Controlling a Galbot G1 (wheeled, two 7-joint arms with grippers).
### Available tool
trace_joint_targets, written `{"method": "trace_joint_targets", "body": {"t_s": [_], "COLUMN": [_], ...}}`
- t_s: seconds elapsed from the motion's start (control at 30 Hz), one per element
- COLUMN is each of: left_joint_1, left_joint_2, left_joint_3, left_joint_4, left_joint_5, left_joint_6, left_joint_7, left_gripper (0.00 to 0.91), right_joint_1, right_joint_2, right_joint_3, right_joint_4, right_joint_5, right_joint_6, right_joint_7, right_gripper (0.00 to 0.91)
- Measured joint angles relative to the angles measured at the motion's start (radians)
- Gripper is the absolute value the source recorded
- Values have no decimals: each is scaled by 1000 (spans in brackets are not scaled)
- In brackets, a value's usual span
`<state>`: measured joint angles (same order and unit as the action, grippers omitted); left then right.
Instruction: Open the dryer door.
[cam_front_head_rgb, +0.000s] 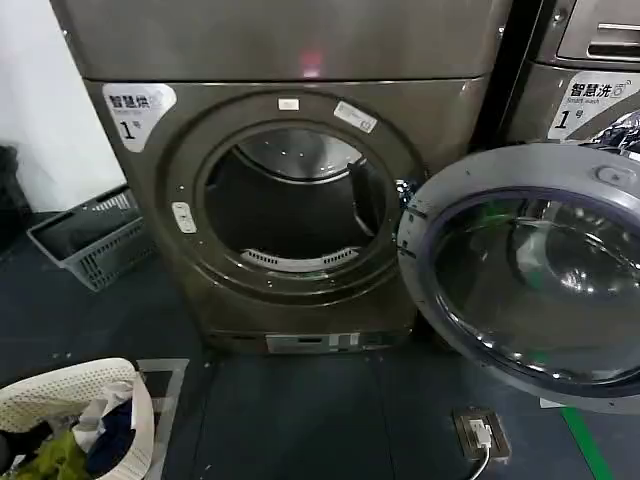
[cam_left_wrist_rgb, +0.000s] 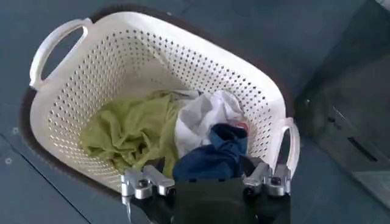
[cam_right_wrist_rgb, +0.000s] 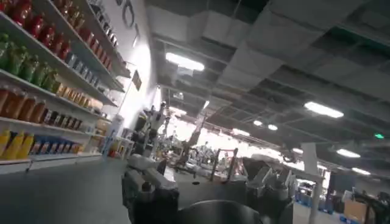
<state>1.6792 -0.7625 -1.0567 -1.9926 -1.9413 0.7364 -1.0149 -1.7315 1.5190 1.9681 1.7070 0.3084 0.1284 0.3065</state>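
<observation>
1. One step seems done: the dryer stands with its door swung wide to the right of the drum mouth, so I judge the opening complete; all that is left is to leave the door alone.
2. Door: a round grey ring around a dark glass bowl, hinged at the drum's right edge, tilted toward the camera.
3. Left claw hangs over a white basket of green, white and blue clothes on the floor; its fingers are spread, gripping nothing.
4. Right claw points up at the ceiling lights, well away from the door, fingers apart and empty.
</observation>
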Motion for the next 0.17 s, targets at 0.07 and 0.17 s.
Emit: {"method": "trace_joint_targets", "body": {"t_s": [0.07, 0.17], "left_joint_1": [1, 2], "left_joint_2": [1, 2], "left_joint_3": [-1, -2], "left_joint_4": [-2, -3], "left_joint_5": [1, 6], "left_joint_6": [0, 0], "left_joint_7": [0, 0], "left_gripper": [907, 907], "right_joint_1": [0, 0], "right_joint_2": [1, 2], "right_joint_3": [0, -1], "right_joint_4": [0, 0], "right_joint_5": [-1, -2], "right_joint_6": [3, 6], "right_joint_7": [0, -1], "right_gripper": [907, 907]}}
